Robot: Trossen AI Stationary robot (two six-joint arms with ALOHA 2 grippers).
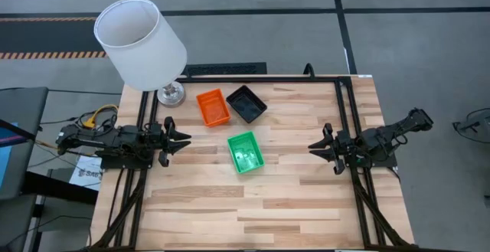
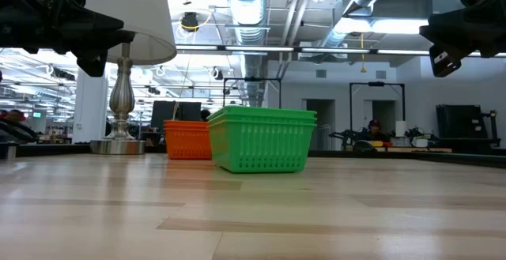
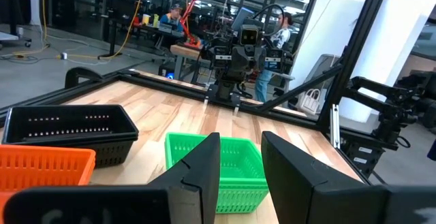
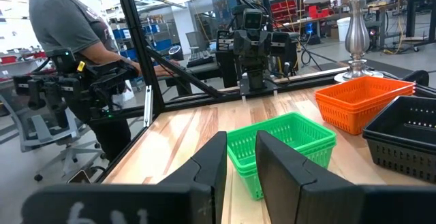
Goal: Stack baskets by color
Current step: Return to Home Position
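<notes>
Three groups of baskets rest with their bottoms on the wooden table. The orange basket (image 1: 213, 106) and the black basket (image 1: 246, 103) sit side by side at the far middle. The green basket (image 1: 245, 152) sits nearer the table's centre, and its layered rims (image 2: 261, 116) show it is a nested stack. My left gripper (image 1: 186, 140) hovers level at the table's left edge, open by a narrow gap (image 3: 240, 137) and empty. At the right edge, my right gripper (image 1: 312, 146) also hovers level, open by a narrow gap and empty (image 4: 238, 135). Both point toward the green basket.
A lamp with a white shade (image 1: 142, 41) stands on its metal base (image 1: 171, 93) at the far left corner, beside the orange basket. A black frame (image 1: 341, 106) runs along the far and right sides. A person (image 4: 65, 40) stands beyond the table.
</notes>
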